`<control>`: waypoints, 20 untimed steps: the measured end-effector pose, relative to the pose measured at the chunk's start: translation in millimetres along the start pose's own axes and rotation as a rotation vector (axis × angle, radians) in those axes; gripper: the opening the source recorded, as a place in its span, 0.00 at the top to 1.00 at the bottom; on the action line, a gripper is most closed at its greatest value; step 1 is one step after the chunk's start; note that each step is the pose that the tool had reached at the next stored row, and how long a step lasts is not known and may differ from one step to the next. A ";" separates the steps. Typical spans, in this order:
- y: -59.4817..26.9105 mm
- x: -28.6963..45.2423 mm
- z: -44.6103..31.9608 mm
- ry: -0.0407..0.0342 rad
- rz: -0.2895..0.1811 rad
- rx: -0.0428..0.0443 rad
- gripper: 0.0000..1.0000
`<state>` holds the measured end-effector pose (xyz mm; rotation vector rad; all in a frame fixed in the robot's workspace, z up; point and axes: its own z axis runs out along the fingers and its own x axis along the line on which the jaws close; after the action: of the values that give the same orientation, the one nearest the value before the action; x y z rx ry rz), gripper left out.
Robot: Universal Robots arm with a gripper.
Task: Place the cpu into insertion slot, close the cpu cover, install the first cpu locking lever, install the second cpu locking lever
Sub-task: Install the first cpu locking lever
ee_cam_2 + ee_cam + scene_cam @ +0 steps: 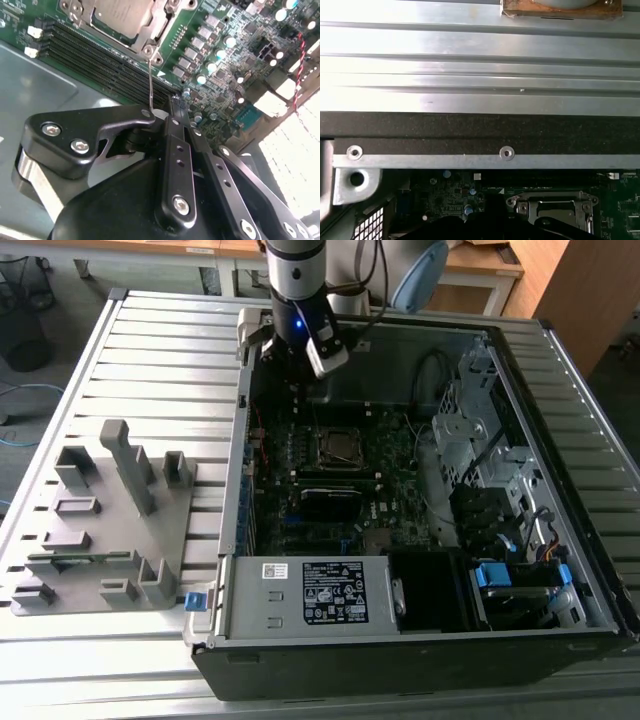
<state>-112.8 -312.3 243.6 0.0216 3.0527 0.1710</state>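
My gripper (162, 111), black and jointed, hangs low inside the open black metal computer case (400, 665). In the exterior view it is close to the case's far wall, with my arm (296, 280) coming down from above. I cannot tell whether the gripper is open or closed, or whether it has hold of anything.

The cpu (117, 14), a small flat square chip with a dull silver-grey metal top, sits in its socket on the green motherboard (220, 95). The cpu cover (150, 30), a thin silvery metal frame plate with a square window, lies flat around the chip, and the metal top shows through the window. In the first wrist view the socket lies just beyond the dark bulk of my gripper.

A locking lever (150, 85), a thin bare steel wire rod, runs from a corner of the socket towards me. Its free end stops right at the tip of my gripper, and I cannot tell whether it is clamped there. Long black memory slots (100, 65) run beside the socket, between it and my gripper.

The case lies open side up on a silvery slatted metal table (170, 350). To the exterior view's left of the case rests a grey plastic fixture of blocks and posts (110, 520). At the case's near end sits a grey power supply box with a white label (320, 592).
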 end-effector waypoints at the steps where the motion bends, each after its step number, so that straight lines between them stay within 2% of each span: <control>1: -0.2 -1.1 0.1 0.0000 0.000 -0.0001 0.90; 20: -3.8 -28.9 2.0 0.0006 0.000 -0.0001 0.90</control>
<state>-83.9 -316.4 243.6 0.0216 3.0533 0.1712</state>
